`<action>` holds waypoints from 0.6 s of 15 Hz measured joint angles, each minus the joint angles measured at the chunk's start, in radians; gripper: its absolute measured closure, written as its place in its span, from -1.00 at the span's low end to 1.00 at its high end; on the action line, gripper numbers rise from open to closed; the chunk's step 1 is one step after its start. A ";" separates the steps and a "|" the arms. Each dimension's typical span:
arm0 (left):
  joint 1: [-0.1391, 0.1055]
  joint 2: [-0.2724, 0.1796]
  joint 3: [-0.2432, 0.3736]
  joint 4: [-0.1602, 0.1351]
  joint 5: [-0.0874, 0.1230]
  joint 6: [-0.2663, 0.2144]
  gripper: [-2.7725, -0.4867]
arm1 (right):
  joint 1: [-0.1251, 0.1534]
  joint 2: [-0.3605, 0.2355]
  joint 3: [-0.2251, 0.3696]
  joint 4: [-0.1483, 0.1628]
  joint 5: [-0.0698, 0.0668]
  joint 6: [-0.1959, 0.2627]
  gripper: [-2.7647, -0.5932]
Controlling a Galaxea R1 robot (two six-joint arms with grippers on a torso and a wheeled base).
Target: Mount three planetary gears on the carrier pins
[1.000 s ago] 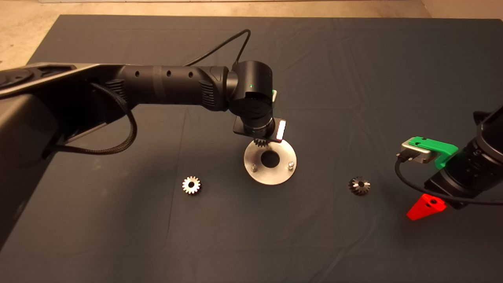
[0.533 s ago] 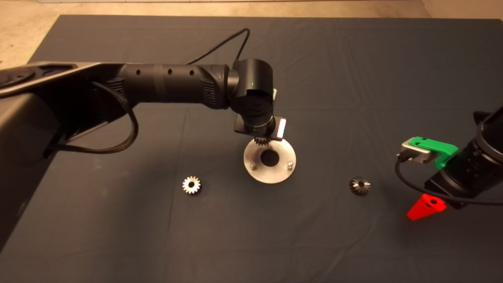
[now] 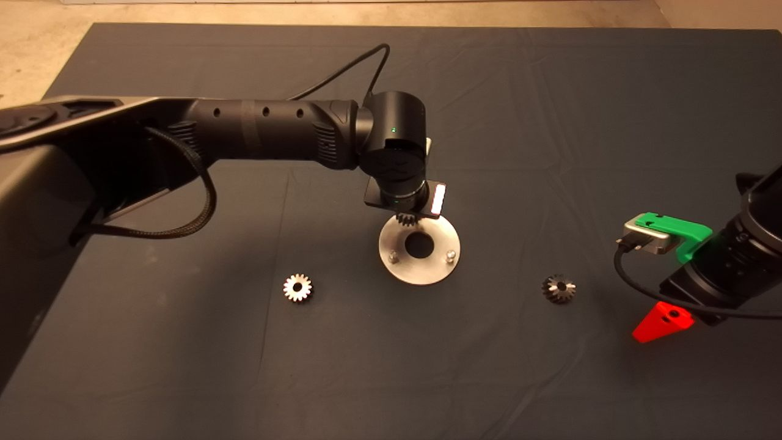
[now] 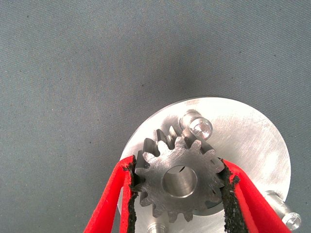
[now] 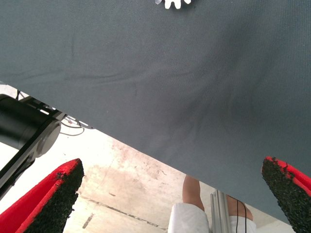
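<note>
Dark mat (image 3: 550, 122) over the bench, pale floor (image 3: 244, 12) beyond the far edge. Near the middle, shiny disc (image 3: 420, 249) with three pins; two of them bare on the near side (image 3: 394, 259) (image 3: 451, 255).

First gear of three now in hand, judged as the placing step, not yet done. Left jaws (image 4: 181, 187) closed on a gear (image 4: 179, 182), pads (image 4: 130, 187) pressed against its teeth on both sides. Held flat, just above the far part of the disc (image 4: 243, 131). Far pin (image 4: 197, 127) visible just beside the gear rim, outside the bore, so not yet lined up. Bore showing only metal below, no pin in it.

Next move, as a judgement: small shift to bring the bore over the far pin, then straight down, gear kept level, release only after seated. Risk of teeth catching on the pin top if lowered now.

Left arm (image 3: 263, 131) stretched in across the mat, wrist bent down over the disc, jaws pointing at the bench.

Two other gears flat on the mat, one left of the disc (image 3: 297, 287), one right (image 3: 558, 288), both well apart from it.

Right jaws (image 5: 170, 194) parked at the right mat edge, wide open, holding nothing; one red finger (image 3: 663, 321) visible from above.
</note>
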 joint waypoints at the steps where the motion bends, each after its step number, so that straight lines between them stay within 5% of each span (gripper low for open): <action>1: 0.000 0.000 0.000 0.000 0.000 0.000 0.64 | 0.000 0.000 0.000 0.000 0.000 0.000 -0.97; 9: -0.004 -0.005 -0.001 0.003 0.000 0.000 0.64 | -0.009 -0.005 0.001 0.000 0.000 0.000 -0.97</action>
